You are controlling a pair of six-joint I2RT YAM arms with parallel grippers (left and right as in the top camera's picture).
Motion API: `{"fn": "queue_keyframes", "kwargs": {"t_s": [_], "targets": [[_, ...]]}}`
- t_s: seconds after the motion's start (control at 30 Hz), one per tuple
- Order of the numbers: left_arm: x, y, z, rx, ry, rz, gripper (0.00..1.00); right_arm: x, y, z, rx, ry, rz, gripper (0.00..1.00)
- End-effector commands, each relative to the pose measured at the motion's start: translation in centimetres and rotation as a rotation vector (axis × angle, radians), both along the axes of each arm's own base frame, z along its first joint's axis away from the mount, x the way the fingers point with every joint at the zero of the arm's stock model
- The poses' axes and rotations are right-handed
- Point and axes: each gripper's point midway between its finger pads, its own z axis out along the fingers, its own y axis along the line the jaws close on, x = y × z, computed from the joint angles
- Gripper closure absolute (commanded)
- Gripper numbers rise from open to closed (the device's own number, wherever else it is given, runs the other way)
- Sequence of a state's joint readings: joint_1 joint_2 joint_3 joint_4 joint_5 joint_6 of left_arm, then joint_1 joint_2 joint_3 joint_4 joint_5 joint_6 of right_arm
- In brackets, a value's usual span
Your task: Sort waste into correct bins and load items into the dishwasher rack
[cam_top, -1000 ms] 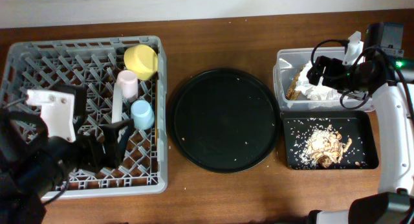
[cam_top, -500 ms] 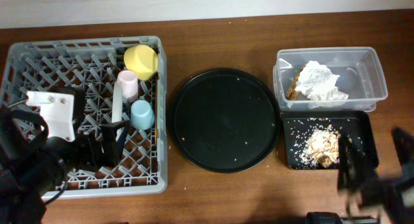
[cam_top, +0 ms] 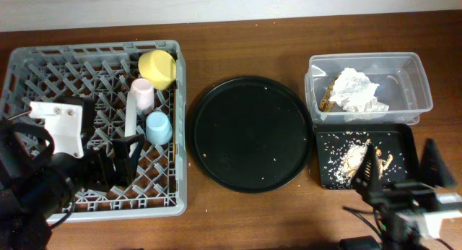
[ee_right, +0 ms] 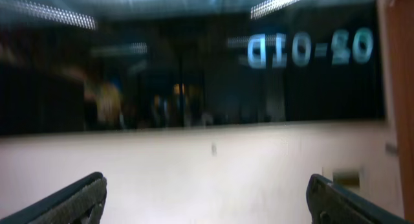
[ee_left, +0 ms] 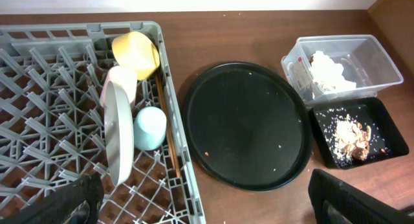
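The grey dishwasher rack point(cam_top: 43, 69) at the left holds a yellow bowl point(cam_top: 157, 68), a pink cup point(cam_top: 142, 95), a light blue cup point(cam_top: 159, 127) and a pale plate point(cam_top: 131, 116) standing on edge. In the left wrist view thin chopsticks point(ee_left: 169, 146) lie along the rack's right wall. My left gripper point(cam_top: 117, 163) hangs open and empty over the rack's front part. The clear tub point(cam_top: 408, 66) holds the white napkin point(cam_top: 357, 91) and brown wrapper point(cam_top: 328, 98). The shallow black tray point(cam_top: 408, 138) holds beige scraps point(cam_top: 354, 160). My right gripper point(cam_top: 401, 170) is open and empty at the table's front right.
A large round black tray point(cam_top: 249, 134) with a few crumbs lies between the rack and the bins. The right wrist view shows only a pale wall and a dark window, with my right gripper point(ee_right: 207, 198) wide open.
My right arm has swung from over the clear tub down to the table's front right edge. The left arm and the rack's contents have not moved.
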State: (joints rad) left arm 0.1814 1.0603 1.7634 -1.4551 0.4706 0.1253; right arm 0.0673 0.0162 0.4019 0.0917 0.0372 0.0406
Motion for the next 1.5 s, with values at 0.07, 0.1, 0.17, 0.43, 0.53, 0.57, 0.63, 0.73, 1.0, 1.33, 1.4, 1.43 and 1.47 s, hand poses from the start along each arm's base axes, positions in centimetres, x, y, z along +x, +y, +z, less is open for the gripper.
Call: {"fn": "queue_keyframes", "kwargs": {"t_s": [0.07,0.1,0.17,0.43,0.53,0.57,0.63,0.73,1.0,1.33,1.4,1.43,1.47], "targets": [[-0.1,-0.1,0.2,-0.004,-0.006,0.0,0.01,4.1,1.3,-8.4,-0.066,0.142,0.037,0.01],[-0.1,-0.1,0.2,-0.004,-0.006,0.0,0.01,4.5,1.7,-9.8,-0.101,0.171,0.048,0.02],[-0.1,-0.1,0.2,-0.004,-0.006,0.001,0.01,5.5,2.0,-12.9,-0.115,0.235,0.065,0.01],[-0.1,-0.1,0.2,-0.004,-0.006,0.0,0.01,6.4,3.2,-22.1,-0.248,0.522,0.118,0.01],[-0.1,-0.1,0.2,-0.004,-0.006,0.0,0.01,6.4,3.2,-22.0,-0.249,0.518,0.119,0.01],[-0.1,-0.1,0.2,-0.004,-0.006,0.0,0.01,6.4,3.2,-22.0,-0.249,0.519,0.119,0.01],[-0.1,-0.1,0.2,-0.004,-0.006,0.0,0.01,6.4,3.2,-22.0,-0.249,0.52,0.119,0.02],[-0.1,-0.1,0.2,-0.004,-0.006,0.0,0.01,6.4,3.2,-22.0,-0.249,0.52,0.119,0.01],[-0.1,-0.1,0.2,-0.004,-0.006,0.0,0.01,6.4,3.2,-22.0,-0.249,0.52,0.119,0.01],[-6.9,0.1,-3.1,0.103,-0.075,0.049,0.01,6.4,3.2,-22.0,-0.249,0.52,0.119,0.01],[-7.7,0.4,-6.9,0.133,-0.092,0.054,0.01,6.4,3.2,-22.0,-0.249,0.52,0.119,0.01],[-7.9,0.2,-8.5,0.132,-0.117,0.042,0.01,6.4,3.2,-22.0,-0.249,0.52,0.119,0.01],[-7.6,0.0,-9.6,0.132,-0.166,0.032,0.01,6.4,3.2,-22.0,-0.249,0.52,0.119,0.01]]}}
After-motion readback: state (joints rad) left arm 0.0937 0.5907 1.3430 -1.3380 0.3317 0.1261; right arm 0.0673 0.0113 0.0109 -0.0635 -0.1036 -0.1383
